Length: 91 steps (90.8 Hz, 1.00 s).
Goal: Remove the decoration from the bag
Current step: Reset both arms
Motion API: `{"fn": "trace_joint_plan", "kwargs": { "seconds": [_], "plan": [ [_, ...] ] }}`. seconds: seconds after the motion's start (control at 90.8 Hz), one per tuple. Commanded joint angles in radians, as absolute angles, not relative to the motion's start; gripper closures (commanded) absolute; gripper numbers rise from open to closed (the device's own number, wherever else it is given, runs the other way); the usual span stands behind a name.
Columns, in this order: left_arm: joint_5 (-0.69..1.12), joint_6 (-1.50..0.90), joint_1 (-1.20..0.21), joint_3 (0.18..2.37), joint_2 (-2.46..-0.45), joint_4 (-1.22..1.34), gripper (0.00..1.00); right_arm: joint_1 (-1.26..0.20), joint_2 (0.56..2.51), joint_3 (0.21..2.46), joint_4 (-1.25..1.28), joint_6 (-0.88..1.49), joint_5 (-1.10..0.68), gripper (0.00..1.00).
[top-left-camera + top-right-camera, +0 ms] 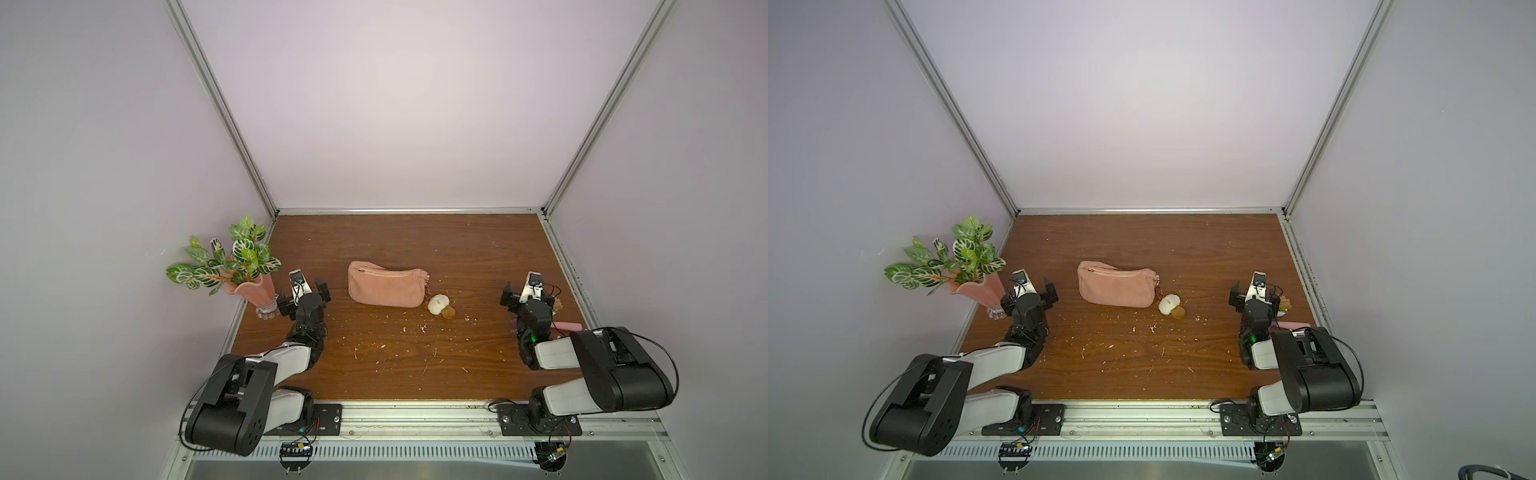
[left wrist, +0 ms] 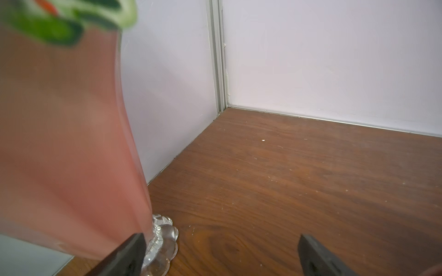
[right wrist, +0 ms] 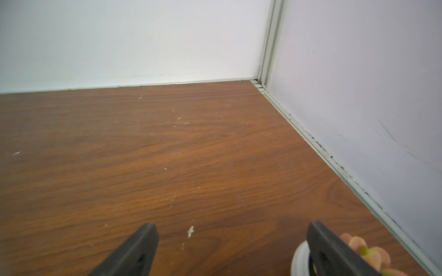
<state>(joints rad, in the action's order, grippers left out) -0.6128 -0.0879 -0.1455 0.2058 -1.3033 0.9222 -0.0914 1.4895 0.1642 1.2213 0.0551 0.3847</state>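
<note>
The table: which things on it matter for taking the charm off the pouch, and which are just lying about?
Job: pink bag; plush decoration by its end; open left gripper and right gripper.
Lying about: leafy vase; potted succulent; pink oblong thing; white crumbs.

Fuzzy pink bag [image 1: 386, 286] lying flat, cream-brown decoration [image 1: 440, 306] beside

Wood table [image 1: 395, 361]: bag [image 1: 384, 286] mid, decoration [image 1: 440, 306] beside it, vase [image 1: 253, 291], potted succulent [image 1: 1284, 304].
</note>
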Motion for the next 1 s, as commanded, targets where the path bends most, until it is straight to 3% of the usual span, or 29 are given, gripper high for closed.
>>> {"fn": "trace_joint_plan", "kwargs": {
  "seconds": [0.0,0.044,0.352,0.991],
  "plan": [
    [-0.481,-0.059,-0.111,0.222,-1.378,1.126,0.01,-0.091,1.547,0.168,1.411,0.003,0.275,0.0],
    [-0.434,-0.052,-0.103,0.239,-1.412,1.137,0.01,-0.09,1.51,0.198,1.304,0.011,0.269,0.0],
    [-0.247,-0.058,-0.044,0.257,-1.503,1.168,0.0,-0.088,1.541,0.195,1.357,0.015,0.285,0.0],
    [-0.238,-0.058,-0.04,0.25,-1.495,1.17,0.01,-0.087,1.542,0.199,1.351,0.015,0.285,0.0]
  ]
}}
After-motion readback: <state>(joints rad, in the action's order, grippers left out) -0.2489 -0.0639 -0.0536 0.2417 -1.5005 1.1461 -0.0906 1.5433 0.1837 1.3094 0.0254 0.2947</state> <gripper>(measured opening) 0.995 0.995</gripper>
